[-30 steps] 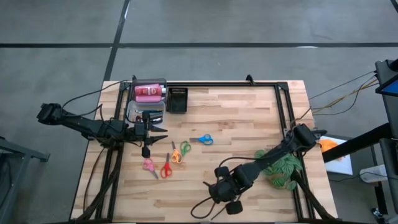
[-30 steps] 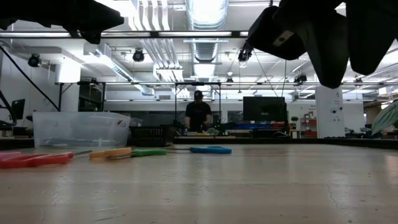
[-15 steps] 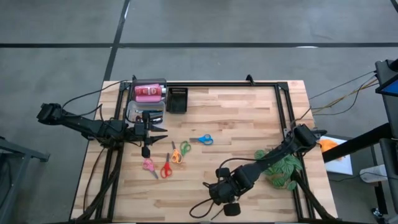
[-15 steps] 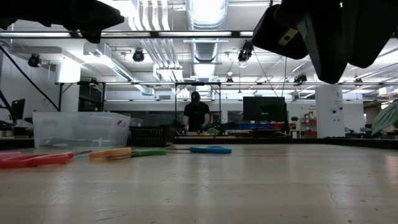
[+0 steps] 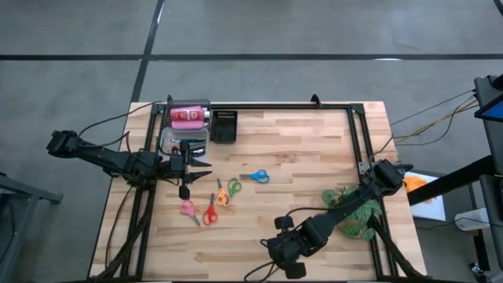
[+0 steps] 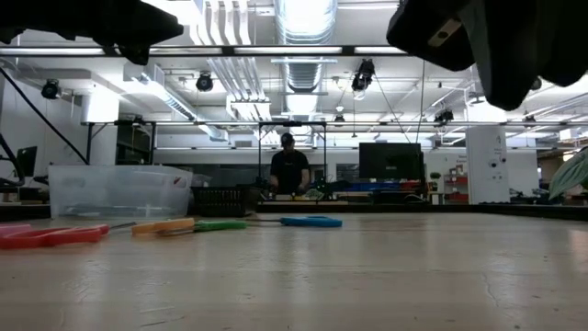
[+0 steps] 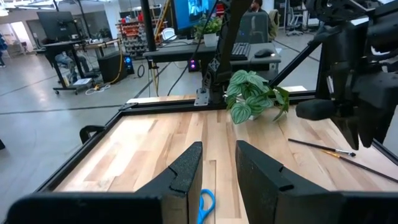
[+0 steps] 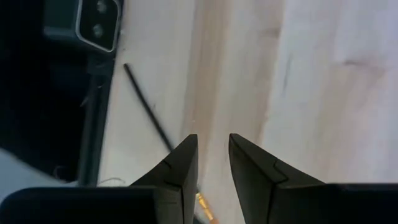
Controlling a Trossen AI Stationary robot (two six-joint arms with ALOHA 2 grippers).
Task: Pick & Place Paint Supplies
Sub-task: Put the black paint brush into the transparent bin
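Note:
My right gripper hangs tilted down near the table's near edge, its fingers a little apart with nothing between them. A thin black-handled brush lies on the wood just beside and under one finger, apart from it as far as I can see. My left gripper hovers level at the left beside the tub, fingers slightly apart and empty. Blue scissors, orange and green scissors, red scissors and pink scissors lie flat on the table. A pink bottle lies in the darker bin behind the clear tub.
The clear tub and a black tray stand at the far left. A green leafy plant lies at the right under my right arm. A small camera sits at the near edge. A person stands far behind the table.
My right gripper has moved a little toward the table's near edge and turned slightly; its fingers keep the same gap. Nothing on the table has moved.

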